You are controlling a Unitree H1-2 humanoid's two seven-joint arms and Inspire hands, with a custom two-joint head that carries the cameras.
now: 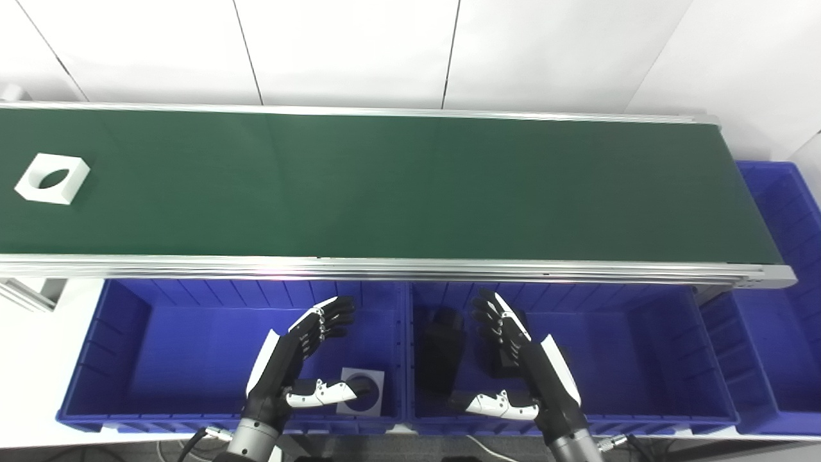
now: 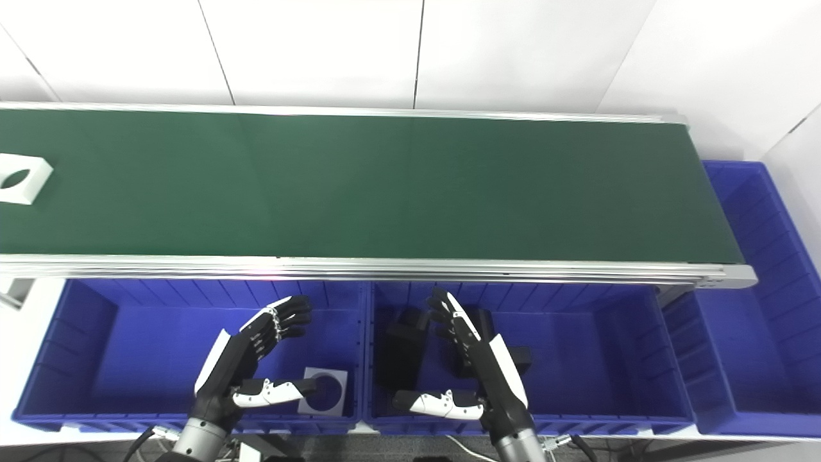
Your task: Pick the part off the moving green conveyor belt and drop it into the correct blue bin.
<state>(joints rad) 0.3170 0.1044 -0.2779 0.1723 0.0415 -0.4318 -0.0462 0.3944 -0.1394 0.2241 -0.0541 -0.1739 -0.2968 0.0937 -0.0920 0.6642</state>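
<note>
Left eye view. A green conveyor belt (image 1: 397,186) with aluminium side rails runs across the frame. A white square part with a round hole (image 1: 52,178) lies flat on the belt near its left end, well apart from both hands. Below the near rail stand two blue bins side by side. The left hand (image 1: 292,362) hovers over the left blue bin (image 1: 109,359), released, fingers spread and thumb out, grasping nothing; a second white holed part (image 1: 363,391) rests on that bin's floor just beside the thumb. The right hand (image 1: 523,366) hovers over the middle blue bin (image 1: 648,359), likewise released and empty; black block parts (image 1: 442,350) lie in this bin beside its fingers. A third blue bin (image 1: 789,256) stands past the belt's right end.

Right eye view. The same arrangement appears displaced leftward. The white part on the belt (image 2: 19,178) is cut by the left frame edge. The left hand (image 2: 247,359) and right hand (image 2: 478,366) show spread, empty fingers above their respective bins.
</note>
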